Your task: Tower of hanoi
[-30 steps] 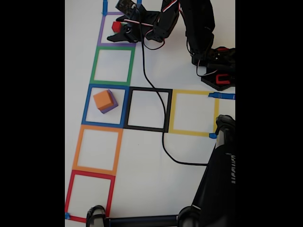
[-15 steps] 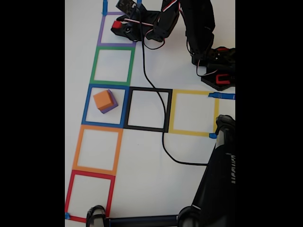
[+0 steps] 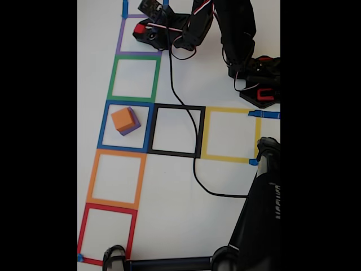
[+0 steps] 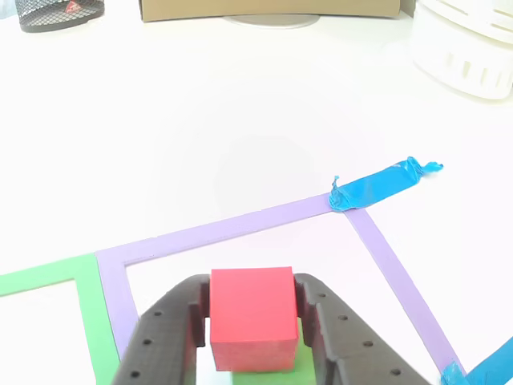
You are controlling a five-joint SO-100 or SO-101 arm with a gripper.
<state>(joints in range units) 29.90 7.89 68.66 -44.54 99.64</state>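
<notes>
Over the purple tape square [image 3: 125,39] at the top of the fixed view, the black gripper [image 3: 141,31] reached in from the right, its two fingers pressed against both sides of the red cube [image 4: 251,317], which they held between them. In the other view a green cube [image 4: 296,365] showed as a strip directly beneath the red one, touching it, so the red cube sat on top of it inside the purple outline [image 4: 240,226]. A scrap of blue tape [image 4: 383,184] marked that outline's far corner.

Farther down the fixed view, the orange cube [image 3: 122,118] rested on the purple cube [image 3: 133,126], the pair standing inside the blue tape square [image 3: 102,125], well apart from the gripper. The green tape square [image 3: 113,79] lay between the two stacks with nothing in it. A black cable [image 3: 194,164] ran from the arm across the black tape square [image 3: 200,131] towards the lower right of the white table [image 3: 169,226].
</notes>
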